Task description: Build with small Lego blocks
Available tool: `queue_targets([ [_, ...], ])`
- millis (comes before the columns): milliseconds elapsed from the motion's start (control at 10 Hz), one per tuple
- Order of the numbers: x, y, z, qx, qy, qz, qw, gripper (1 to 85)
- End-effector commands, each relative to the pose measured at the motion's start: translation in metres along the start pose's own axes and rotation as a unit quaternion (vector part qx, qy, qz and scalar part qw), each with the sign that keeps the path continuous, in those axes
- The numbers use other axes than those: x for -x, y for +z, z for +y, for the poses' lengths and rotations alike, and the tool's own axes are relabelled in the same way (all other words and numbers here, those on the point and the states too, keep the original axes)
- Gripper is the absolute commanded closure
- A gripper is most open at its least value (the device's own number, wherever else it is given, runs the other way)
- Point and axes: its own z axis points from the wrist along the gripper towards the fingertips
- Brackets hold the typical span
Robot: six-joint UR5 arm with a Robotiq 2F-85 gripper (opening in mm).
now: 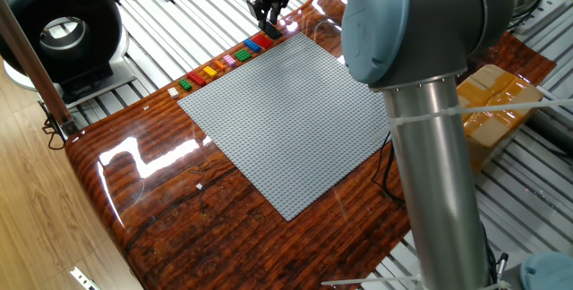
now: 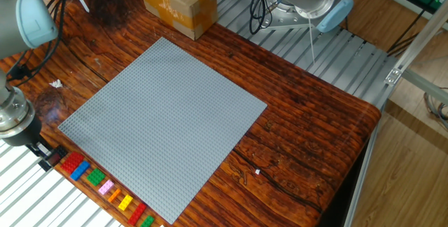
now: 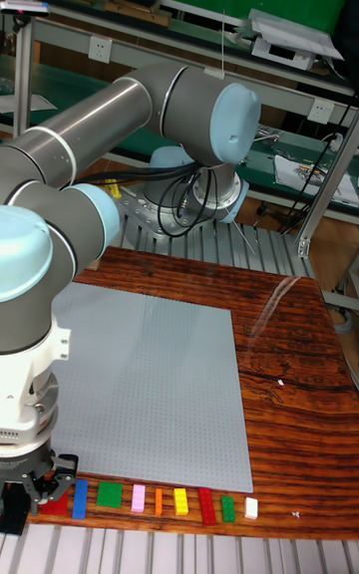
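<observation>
Tall fixed view: gripper (grip unclear) over black block; others alongside.

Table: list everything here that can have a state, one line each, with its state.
Gripper: open, low at the end of the block row, lifting nothing.
Blocks: loose, flat in one row beside the baseplate edge, none stacked.
Baseplate: flat on the table, no block on it.
Box: closed, on the table beyond the baseplate.
</observation>
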Motion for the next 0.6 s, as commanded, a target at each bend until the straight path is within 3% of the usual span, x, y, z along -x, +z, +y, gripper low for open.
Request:
queue_targets([
  [0, -0.0003, 0.0006, 0.0006, 0.009, 0.010, -0.003, 0.9999, 47.3],
  [500, -0.0019, 0.0025, -0.0091, -0.002, 0.012, -0.005, 0.9999, 47.7],
])
